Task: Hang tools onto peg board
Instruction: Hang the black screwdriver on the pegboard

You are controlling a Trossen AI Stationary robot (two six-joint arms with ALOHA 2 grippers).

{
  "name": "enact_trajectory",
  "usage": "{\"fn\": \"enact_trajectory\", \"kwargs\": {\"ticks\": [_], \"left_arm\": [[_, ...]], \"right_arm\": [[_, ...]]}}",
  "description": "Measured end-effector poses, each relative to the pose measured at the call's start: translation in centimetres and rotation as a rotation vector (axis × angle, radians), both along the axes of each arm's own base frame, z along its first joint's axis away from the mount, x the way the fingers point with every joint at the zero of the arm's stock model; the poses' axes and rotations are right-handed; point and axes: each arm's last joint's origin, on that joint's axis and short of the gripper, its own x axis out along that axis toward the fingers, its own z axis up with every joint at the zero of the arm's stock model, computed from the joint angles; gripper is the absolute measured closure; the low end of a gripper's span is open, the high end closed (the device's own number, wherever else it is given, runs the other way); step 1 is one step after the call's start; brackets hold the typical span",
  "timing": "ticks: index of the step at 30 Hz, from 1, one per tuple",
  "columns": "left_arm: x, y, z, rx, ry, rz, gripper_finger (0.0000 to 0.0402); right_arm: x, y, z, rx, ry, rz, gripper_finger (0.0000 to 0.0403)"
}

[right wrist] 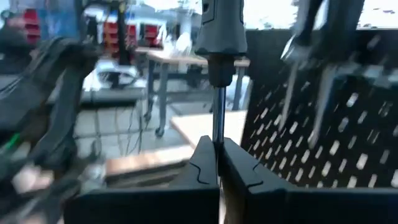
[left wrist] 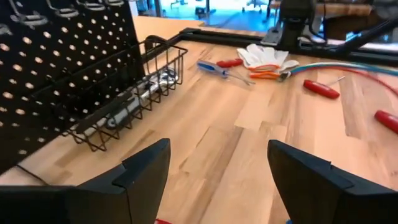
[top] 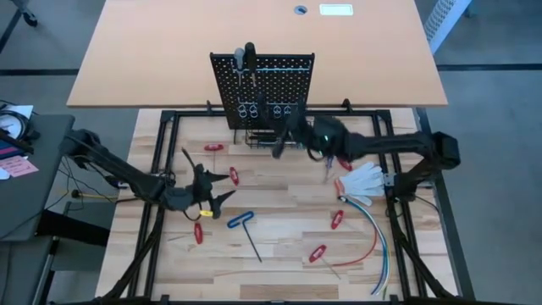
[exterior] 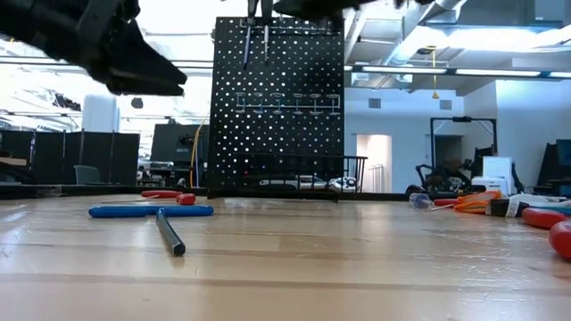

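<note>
The black peg board (top: 262, 85) stands upright at the table's far side, with two tools (top: 246, 58) hanging at its top and a wire basket (left wrist: 134, 93) at its base. My right gripper (right wrist: 219, 162) is in front of the board (top: 284, 146), shut on a black-handled screwdriver (right wrist: 221, 28). My left gripper (left wrist: 217, 180) hovers open over the table's left half (top: 212, 191), with nothing between its fingers. A blue T-handle hex key (top: 246, 224) and several red-handled tools (top: 234, 176) lie flat on the tabletop. My right gripper pinches the screwdriver's bare metal shaft (right wrist: 217, 121) just below the handle, between its two fingers (right wrist: 202, 165). The fingers reach in level, from the table's right side, and lie across the shaft. The screwdriver stands upright, handle up, lifted clear of the table beside the board.
A white glove (top: 362, 180), orange-handled pliers (left wrist: 267, 74) and red, blue and white cables (top: 377, 241) lie at the right. A blue-handled screwdriver (left wrist: 211, 67) lies near the basket. Red-handled tools lie between my left gripper and the board.
</note>
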Motion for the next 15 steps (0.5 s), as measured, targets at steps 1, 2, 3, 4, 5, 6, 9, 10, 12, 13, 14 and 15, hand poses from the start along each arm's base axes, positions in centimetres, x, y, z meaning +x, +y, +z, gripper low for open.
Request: {"fn": "enact_trajectory", "kwargs": {"ticks": [1,2,3,4,5,6,9,10,12,13,14,15], "left_arm": [[0.1,-0.3,-0.5,0.0,-0.013,0.004,0.014],[0.2,-0.5,-1.0,0.002,-0.021,0.011,0.014],[0.2,-0.7,-1.6,0.006,-0.026,0.018,0.014],[0.3,-0.9,-2.1,0.01,-0.027,0.028,0.014],[0.4,-1.0,-2.6,0.018,-0.023,0.04,0.014],[0.6,-1.2,-3.1,0.023,-0.017,0.047,0.014],[1.1,-1.6,-4.2,0.048,0.013,0.056,0.014],[1.3,-1.7,-4.5,0.053,0.017,0.055,0.014],[1.5,-1.8,-4.9,0.066,0.025,0.055,0.014],[1.6,-1.8,-5.0,0.068,0.025,0.055,0.014],[1.6,-1.8,-5.0,0.072,0.03,0.054,0.014],[1.6,-1.8,-5.1,0.075,0.034,0.055,0.014]], "right_arm": [[0.4,-0.8,0.4,-0.003,-0.01,-0.002,0.0402],[0.9,-1.5,0.7,-0.006,-0.016,-0.002,0.0402],[1.5,-2.3,1.0,-0.014,-0.027,-0.004,0.0402],[1.9,-2.9,1.1,-0.032,-0.03,-0.007,0.0402],[2.3,-3.4,0.9,-0.046,-0.016,-0.017,0.0401],[2.8,-3.8,0.8,-0.057,-0.016,-0.026,0.0401],[3.4,-4.7,0.9,-0.06,-0.02,-0.044,0.0401],[3.5,-5.0,1.1,-0.063,-0.033,-0.058,0.0401],[3.3,-5.5,1.5,-0.061,-0.046,-0.112,0.0401],[3.1,-5.7,1.7,-0.06,-0.053,-0.137,0.0401],[3.0,-6.0,1.8,-0.06,-0.063,-0.161,0.0401],[2.9,-6.1,1.8,-0.061,-0.065,-0.178,0.0401]]}}
